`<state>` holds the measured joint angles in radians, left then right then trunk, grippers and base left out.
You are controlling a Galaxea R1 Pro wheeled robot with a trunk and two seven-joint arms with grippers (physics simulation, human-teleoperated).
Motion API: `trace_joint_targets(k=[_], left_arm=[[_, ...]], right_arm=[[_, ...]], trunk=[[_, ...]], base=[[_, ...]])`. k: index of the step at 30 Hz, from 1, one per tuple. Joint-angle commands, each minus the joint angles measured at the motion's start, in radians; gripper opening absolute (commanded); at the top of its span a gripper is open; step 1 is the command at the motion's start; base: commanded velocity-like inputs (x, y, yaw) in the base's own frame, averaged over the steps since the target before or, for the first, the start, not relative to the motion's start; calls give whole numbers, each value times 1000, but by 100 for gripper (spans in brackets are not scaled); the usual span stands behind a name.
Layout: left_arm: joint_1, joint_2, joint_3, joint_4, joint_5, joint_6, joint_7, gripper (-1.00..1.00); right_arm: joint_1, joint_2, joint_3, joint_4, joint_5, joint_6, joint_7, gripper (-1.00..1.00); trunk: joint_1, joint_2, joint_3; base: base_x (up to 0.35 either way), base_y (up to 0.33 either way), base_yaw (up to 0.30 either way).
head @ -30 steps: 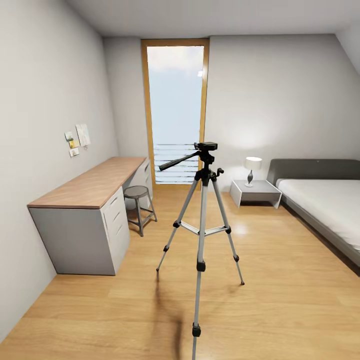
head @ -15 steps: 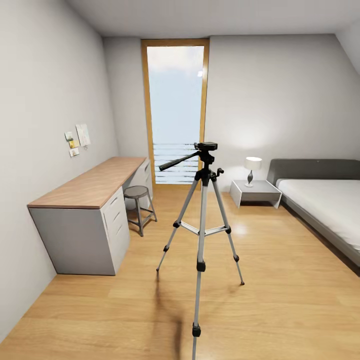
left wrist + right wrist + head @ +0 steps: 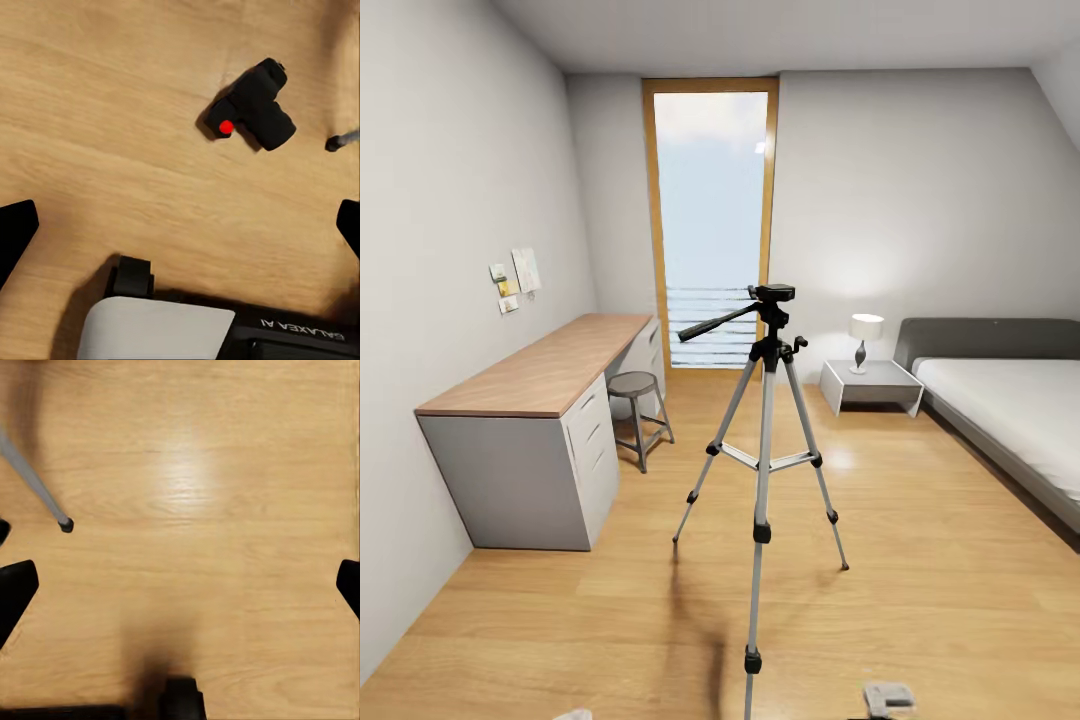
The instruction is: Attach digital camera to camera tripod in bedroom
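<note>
So we're parked in the bedroom, on its light wood plank floor (image 3: 920, 600), at the very start: nothing picked up yet, and our read is that the step in hand is fetching the camera before any mounting can happen.

Going big to small: the grey bed with the white mattress (image 3: 1010, 410) runs along the right, the long wood-topped desk with grey drawers (image 3: 550, 370) along the left wall, and the tall wood-framed window (image 3: 710, 220) sits at the far end. Dead centre in front of us stands the tall silver-grey camera tripod with black joints and pan handle (image 3: 765, 400), upright, its head bare. Near the desk there's a short round grey stool (image 3: 637, 400), and beside the bed a low white nightstand (image 3: 870, 385) with a small white lamp (image 3: 865, 335).

The small black digital camera with the red button (image 3: 253, 112) lies on the floor under the left arm, just beside one tripod foot (image 3: 341, 140). The left gripper (image 3: 180, 225) hangs above it with its fingers spread wide and empty. The right gripper (image 3: 180, 585) is spread wide too, over bare floor near the same tripod leg (image 3: 34, 480).

Next up, probably: lower the left arm onto the camera. The tripod leg close by is what we could knock.
</note>
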<state>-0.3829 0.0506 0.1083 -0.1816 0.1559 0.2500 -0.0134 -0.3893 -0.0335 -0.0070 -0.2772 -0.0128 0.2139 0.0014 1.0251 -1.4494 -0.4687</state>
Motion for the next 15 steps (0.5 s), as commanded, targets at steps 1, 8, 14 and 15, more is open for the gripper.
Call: trace_joint_targets(k=[1,8,14,15], left_arm=[[-16,-1,16,-2,10,17,-1,100],[-93,-6,63,-133,25,190,-1,100],[-57,-24,135,-454,26,378,4,100],[-46,-28,149,-509,26,404,5,100]], right_arm=[[-9,0,-1,-29,-2,11,0,100],[-29,-7,-6,-413,-3,255,0,100],[-29,-56,-40,-762,-50,501,1,100],[-29,-63,-47,-805,-63,527,1,100]], trunk=[[0,-1,-1],[0,-1,-1],[0,-1,-1],[0,-1,-1]], base=[[0,0,0],[0,0,0],[0,0,0],[0,0,0]])
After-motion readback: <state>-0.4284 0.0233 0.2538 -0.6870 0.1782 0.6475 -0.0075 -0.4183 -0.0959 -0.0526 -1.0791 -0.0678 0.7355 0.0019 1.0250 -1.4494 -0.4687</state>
